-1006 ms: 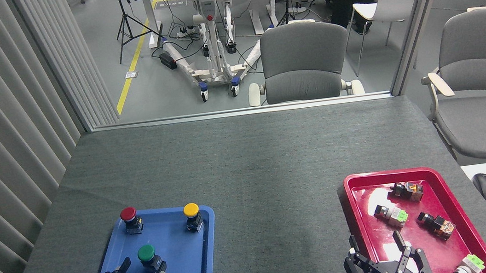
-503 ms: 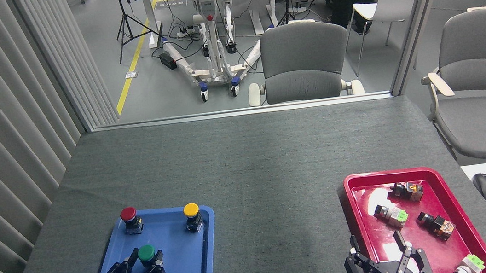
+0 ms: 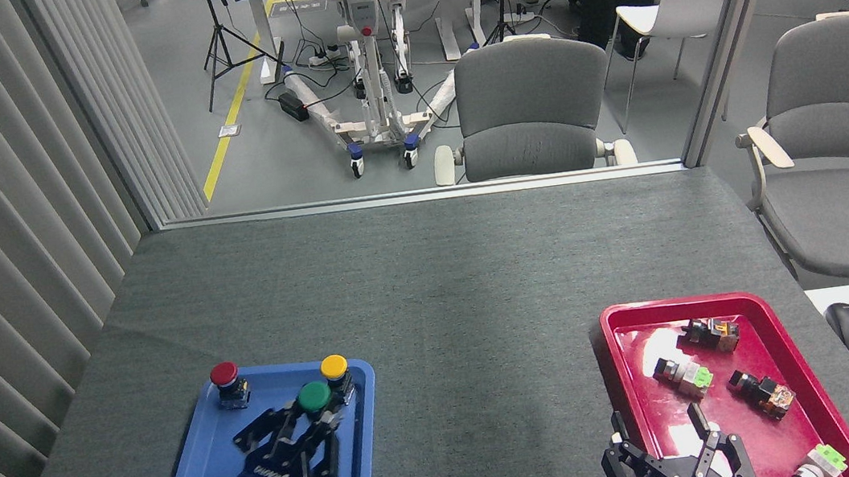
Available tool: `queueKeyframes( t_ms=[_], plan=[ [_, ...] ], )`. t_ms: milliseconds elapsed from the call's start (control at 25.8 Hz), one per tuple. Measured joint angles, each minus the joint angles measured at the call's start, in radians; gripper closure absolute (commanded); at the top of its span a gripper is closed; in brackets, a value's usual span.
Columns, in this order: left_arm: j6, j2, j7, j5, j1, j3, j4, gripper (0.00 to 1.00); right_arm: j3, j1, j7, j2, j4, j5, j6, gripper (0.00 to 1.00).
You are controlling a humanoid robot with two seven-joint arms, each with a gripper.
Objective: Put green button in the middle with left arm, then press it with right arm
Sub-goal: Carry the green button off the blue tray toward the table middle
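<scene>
The left pincer (image 3: 309, 429) is clamped on the green button (image 3: 314, 397) over the blue tray (image 3: 211, 475), close beside the yellow button (image 3: 334, 367), with the red button (image 3: 224, 374) at the tray's far left corner. The right pincer (image 3: 673, 447) sits spread open at the near end of the red tray (image 3: 631, 399). The middle (image 3: 480, 361) of the surface lies between the trays.

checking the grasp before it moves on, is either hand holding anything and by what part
The left hand holds the green button by its body, just under the cap. The right hand is open and holds nothing.
</scene>
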Motion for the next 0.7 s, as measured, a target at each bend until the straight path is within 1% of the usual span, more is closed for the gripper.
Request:
queueKeyframes(
  t_ms=[155, 271, 387, 464, 503, 580, 696],
  plan=[
    [0.026, -0.082, 0.003, 0.001, -0.046, -0.133, -0.028, 1.0, 0.0, 0.001, -0.001, 0.0, 0.0, 0.0, 0.0, 0.01],
    [0.051, -0.141, 0.005, -0.002, -0.062, -0.204, -0.021, 1.0, 0.0, 0.001, -0.003, 0.0, 0.0, 0.0, 0.0, 0.01],
    [0.071, -0.195, 0.009, -0.012, -0.079, -0.245, 0.016, 1.0, -0.001, 0.001, -0.004, 0.0, 0.0, -0.001, 0.0, 0.01],
    [0.098, -0.228, 0.01, -0.037, -0.102, -0.273, 0.075, 1.0, -0.001, 0.001, -0.004, 0.0, 0.0, -0.001, 0.0, 0.01],
    [0.135, -0.239, 0.01, -0.048, -0.117, -0.291, 0.111, 1.0, -0.001, 0.001, -0.005, 0.0, 0.0, -0.001, 0.0, 0.01],
    [0.25, -0.252, 0.013, -0.063, -0.145, -0.344, 0.178, 1.0, 0.0, 0.002, -0.005, 0.0, 0.0, -0.001, 0.0, 0.01],
    [0.427, -0.258, 0.041, -0.07, -0.163, -0.408, 0.243, 1.0, 0.0, 0.002, -0.005, 0.0, 0.0, -0.001, 0.0, 0.01]
  ],
)
